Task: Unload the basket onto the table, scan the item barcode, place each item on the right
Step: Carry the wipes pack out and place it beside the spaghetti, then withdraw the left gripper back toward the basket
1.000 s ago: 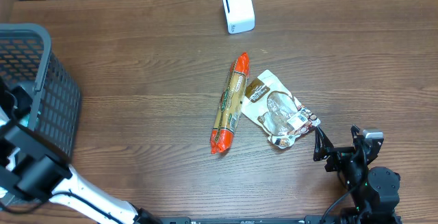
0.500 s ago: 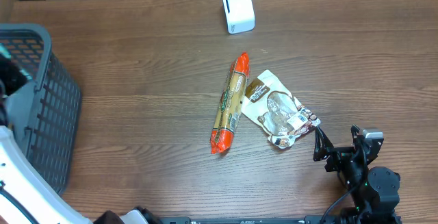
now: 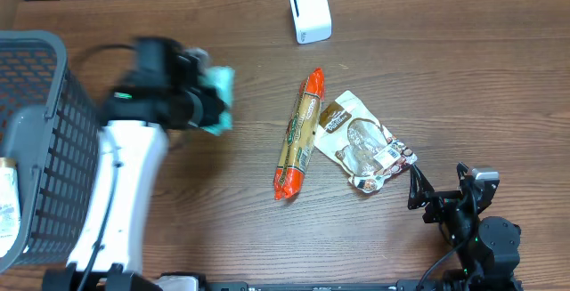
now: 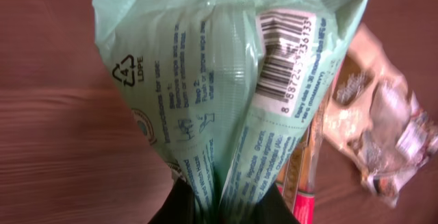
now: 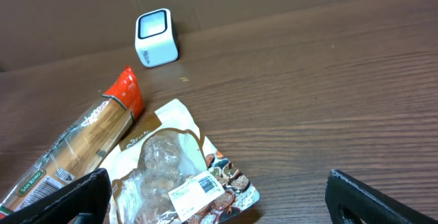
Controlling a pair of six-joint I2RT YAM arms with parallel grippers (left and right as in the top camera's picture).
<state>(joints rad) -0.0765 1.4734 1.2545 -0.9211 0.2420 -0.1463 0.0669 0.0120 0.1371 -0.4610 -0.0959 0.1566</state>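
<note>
Your packet hangs in the air, near and to the left of the scanner, between it and the basket. The left jaws are shut on the packet's lower end. In the wrist view the mint film bunches into the pinch and fans out above it.

Expect it to handle as a light, limp thing. It is thin glossy film, creased and puckered, with no stiffness of its own. It will likely flop and swing when the arm turns, and the slick skin could creep out of a shallow pinch. Nothing about it looks fragile, so a firm squeeze should do no harm.

The barcode sits on the upper right panel, far from the grip and unobstructed. That panel bows along a lengthwise fold, so the bars are not flat. Your hold at the gathered end looks like the right place: it leaves the code bare and lets the packet hang open. If you must retake it, go for an end seam or the plain side, never the printed label.

The right jaws stand wide and hold nothing, low on the counter and well off from the scanner on the near right. The sausage stick and the clear pouch lie on the near side of the scanner, and the right jaws are just past the pouch. You might use them to steady the free end if the film curls away from the scanner's face.
</note>
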